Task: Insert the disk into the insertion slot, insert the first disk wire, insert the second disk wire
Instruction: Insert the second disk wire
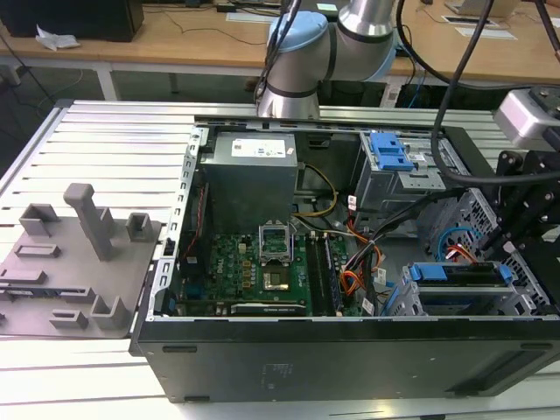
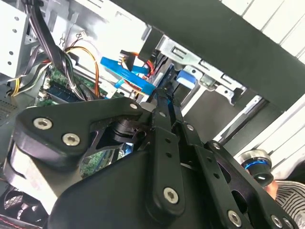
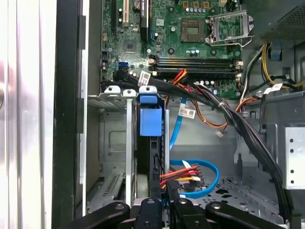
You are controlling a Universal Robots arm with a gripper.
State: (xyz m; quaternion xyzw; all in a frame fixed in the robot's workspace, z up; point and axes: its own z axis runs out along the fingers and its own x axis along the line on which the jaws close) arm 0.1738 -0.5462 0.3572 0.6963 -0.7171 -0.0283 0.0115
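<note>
In the exterior view, the disk [image 1: 462, 273] in its blue carrier sits in the insertion slot [image 1: 472, 297] at the open computer case's [image 1: 350, 359] near right corner. In both wrist views, my gripper [image 3: 162, 202] has its jaws nearly closed at the disk [image 3: 151, 143].

cables [image 3: 200, 177] crowd beside disk [image 3: 151, 143] | cage floor [image 3: 238, 188] free

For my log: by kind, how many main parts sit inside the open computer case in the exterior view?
Power supply: 1
Motherboard: 1
Drive cages: 2, the tall cage and the slot
Disk: 1, sitting in the slot
Total: 5
</note>
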